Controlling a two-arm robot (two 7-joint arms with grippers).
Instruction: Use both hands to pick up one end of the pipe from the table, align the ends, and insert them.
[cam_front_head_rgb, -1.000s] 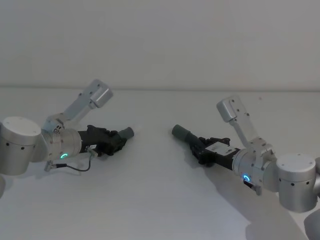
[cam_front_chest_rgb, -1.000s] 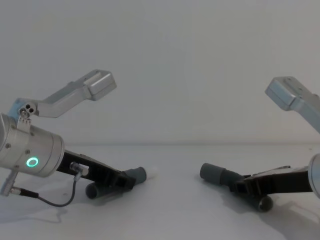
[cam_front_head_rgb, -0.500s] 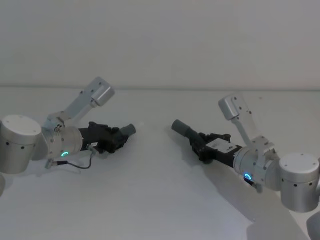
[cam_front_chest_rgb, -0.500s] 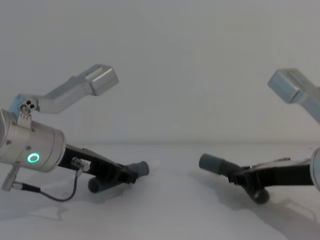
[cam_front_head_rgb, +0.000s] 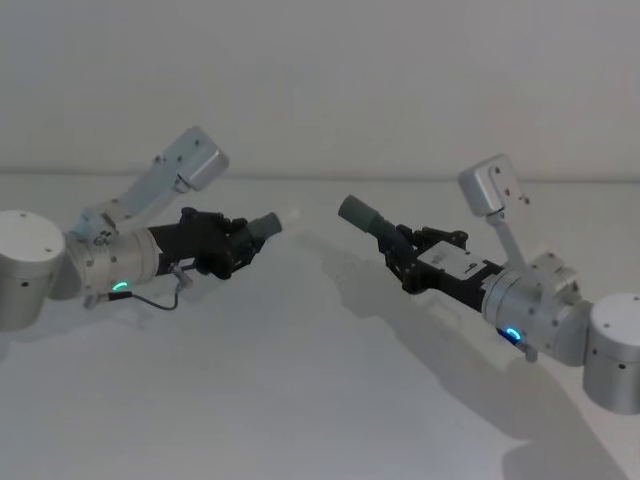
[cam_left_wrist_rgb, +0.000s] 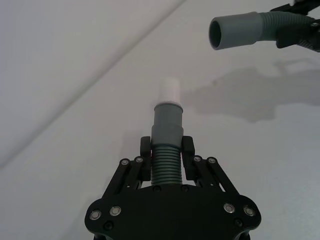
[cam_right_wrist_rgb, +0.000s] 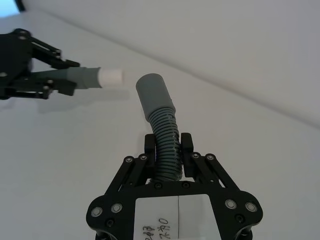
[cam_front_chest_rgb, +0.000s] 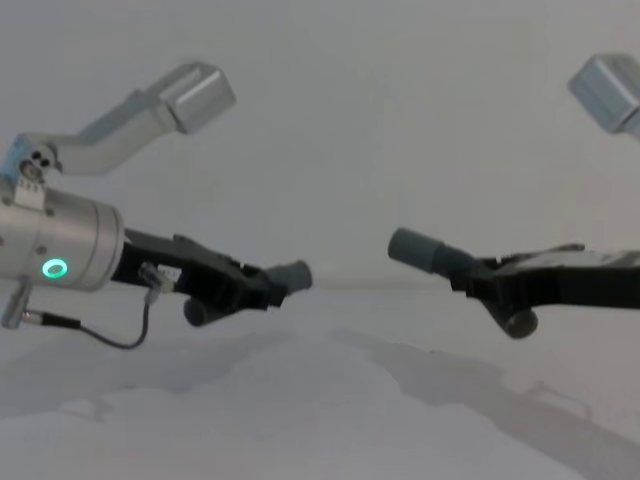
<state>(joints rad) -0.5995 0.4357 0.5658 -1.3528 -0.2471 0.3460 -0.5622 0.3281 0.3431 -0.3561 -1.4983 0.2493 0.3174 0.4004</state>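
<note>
Angled inward, the left gripper (cam_front_head_rgb: 233, 247) clenched the white-tipped pipe piece (cam_front_head_rgb: 266, 225) by its ribs, the right gripper (cam_front_head_rgb: 402, 262) the socket piece (cam_front_head_rgb: 362, 216); collars jutted past the fingers, apart.

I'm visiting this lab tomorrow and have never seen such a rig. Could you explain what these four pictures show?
This is a robot with two arms, each ending in a black two-finger gripper. Two pictures come from cameras on its head and chest, looking forward over a white table; the other two come from a camera on each wrist, looking along the fingers. The left gripper is shut on a short ribbed grey tube with a white tip. The right gripper is shut on a second tube with a wide open socket. Both tubes are held above the table, ends facing each other across a gap, not joined.
</note>
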